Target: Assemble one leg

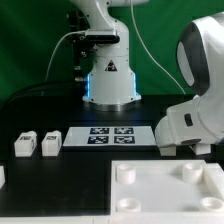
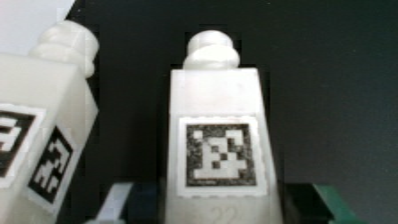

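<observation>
Wrist view is showing the gripper (image 2: 214, 208) straddling the leg (image 2: 219, 130), with its fingers (image 2: 121, 203) sitting just beside the block's long sides. The jaws are standing narrowly apart, but whether the pads are pressing on the plastic I cannot tell.

The step in hand is looking like the pick-up of this leg. The next move is calling for a firm, centred squeeze and a straight lift, so that the neighbouring leg (image 2: 45, 130), lying just beside it, is not being dragged along.

The leg is showing as a white block, taller than wide, wearing a black-and-white square tag and ending in a small rounded peg. It is resting on the black table (image 2: 134, 60).

In the exterior view the arm (image 1: 195, 90) is hiding most of the gripper, but this leg's end is showing below it. A spare leg (image 1: 22, 146) and its twin (image 1: 50, 142) are waiting towards the exterior view's left, beyond the marker board (image 1: 110, 135), and the tray (image 1: 160, 195) is lying nearest the camera.
</observation>
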Tool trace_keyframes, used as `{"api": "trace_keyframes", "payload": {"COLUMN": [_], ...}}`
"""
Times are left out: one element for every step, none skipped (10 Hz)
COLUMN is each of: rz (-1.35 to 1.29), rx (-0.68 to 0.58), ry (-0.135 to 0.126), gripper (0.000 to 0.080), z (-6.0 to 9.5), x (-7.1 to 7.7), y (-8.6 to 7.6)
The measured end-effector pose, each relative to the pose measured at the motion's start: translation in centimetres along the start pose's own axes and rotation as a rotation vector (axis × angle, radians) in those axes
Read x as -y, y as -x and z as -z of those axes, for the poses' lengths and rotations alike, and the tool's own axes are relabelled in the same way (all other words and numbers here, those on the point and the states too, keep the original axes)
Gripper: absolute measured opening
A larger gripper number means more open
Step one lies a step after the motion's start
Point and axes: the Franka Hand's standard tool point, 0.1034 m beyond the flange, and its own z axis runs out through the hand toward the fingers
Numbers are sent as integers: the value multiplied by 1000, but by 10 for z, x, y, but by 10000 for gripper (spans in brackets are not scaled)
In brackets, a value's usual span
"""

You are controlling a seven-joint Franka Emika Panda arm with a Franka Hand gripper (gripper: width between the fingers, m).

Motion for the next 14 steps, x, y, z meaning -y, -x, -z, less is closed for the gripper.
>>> {"api": "trace_keyframes", "payload": {"rz": [0, 0, 0, 0, 0, 0, 1, 22, 42, 58, 67, 77, 76, 66], "rx": [0, 0, 0, 0, 0, 0, 0, 0, -46, -47, -87, -218, -362, -473], "ry": [0, 0, 0, 0, 0, 0, -1, -5, -9, -8, -10, -10, 3, 13], "gripper": [291, 291, 291, 291, 291, 292, 292, 292, 292, 294, 294, 294, 294, 294], "z": [0, 0, 0, 0, 0, 0, 2, 19, 44, 63, 81, 107, 126, 130], "x": [0, 0, 0, 0, 0, 0, -1, -5, -8, -13, -18, -25, -33, -37], "y": [0, 0, 0, 0, 0, 0, 0, 4, 10, 26, 33, 36, 48, 52]}}
